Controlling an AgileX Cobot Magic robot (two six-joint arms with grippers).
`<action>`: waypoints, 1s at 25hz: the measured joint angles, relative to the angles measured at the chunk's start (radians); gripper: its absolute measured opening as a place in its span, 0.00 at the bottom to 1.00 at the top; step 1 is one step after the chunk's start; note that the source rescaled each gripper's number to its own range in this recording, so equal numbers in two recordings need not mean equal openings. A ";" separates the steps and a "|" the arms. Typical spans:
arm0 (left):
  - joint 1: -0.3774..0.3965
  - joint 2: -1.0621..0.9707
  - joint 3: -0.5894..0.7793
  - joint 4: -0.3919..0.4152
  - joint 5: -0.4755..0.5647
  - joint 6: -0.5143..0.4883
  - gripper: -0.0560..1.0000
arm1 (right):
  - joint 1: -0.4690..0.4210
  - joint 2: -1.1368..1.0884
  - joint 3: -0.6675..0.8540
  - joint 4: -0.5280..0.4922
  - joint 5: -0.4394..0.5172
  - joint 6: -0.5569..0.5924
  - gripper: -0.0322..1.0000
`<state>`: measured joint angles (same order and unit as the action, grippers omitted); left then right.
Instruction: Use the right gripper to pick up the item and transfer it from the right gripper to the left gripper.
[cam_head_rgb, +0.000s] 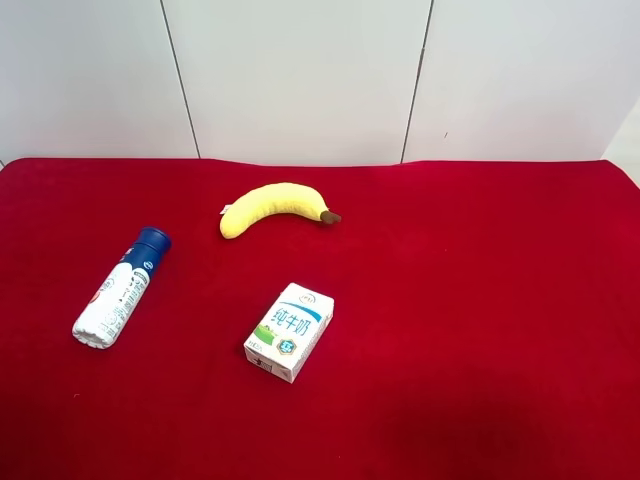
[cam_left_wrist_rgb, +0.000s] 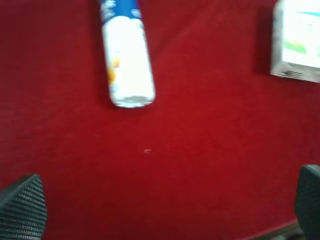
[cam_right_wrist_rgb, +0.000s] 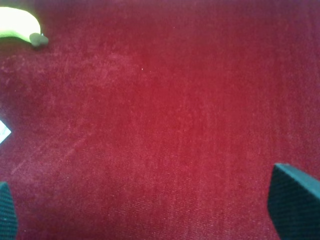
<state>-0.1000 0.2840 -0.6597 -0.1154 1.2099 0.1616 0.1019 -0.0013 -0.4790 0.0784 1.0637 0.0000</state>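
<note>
Right claw (cam_right_wrist_rgb: 150, 210) spread wide, empty, over bare red surface (cam_head_rgb: 480, 300). Left claw (cam_left_wrist_rgb: 165, 210) wide too, holds nothing. Item (cam_head_rgb: 122, 288) lies flat, left side. Carton (cam_head_rgb: 289, 331) reads 纯牛奶.

We see a deep red cloth table cover (cam_head_rgb: 480, 330), matt and velvety, with a fine brushed nap that shows faint streaks up close. The slim white cylindrical bottle (cam_head_rgb: 120, 289) looks like smooth plastic with a slight sheen, its dark blue cap (cam_head_rgb: 152, 240) likewise. The small white milk carton (cam_head_rgb: 290, 331) appears to be printed paperboard, lightly glossy. The yellow banana (cam_head_rgb: 275, 206) looks matt and smooth. The dark fingertip pads (cam_left_wrist_rgb: 24, 207) show a finely ribbed, rubbery, dull texture.
</note>
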 joint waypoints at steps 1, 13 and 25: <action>0.000 -0.031 0.016 0.016 0.000 -0.003 1.00 | 0.000 0.000 0.000 0.000 0.000 0.000 0.97; 0.000 -0.288 0.116 0.042 -0.072 -0.053 1.00 | 0.000 0.000 0.000 0.000 0.000 0.000 0.97; 0.000 -0.290 0.148 0.043 -0.139 -0.048 1.00 | 0.000 0.000 0.000 0.000 0.000 0.000 0.97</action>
<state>-0.1000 -0.0062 -0.5116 -0.0719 1.0714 0.1133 0.1019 -0.0013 -0.4790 0.0784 1.0637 0.0000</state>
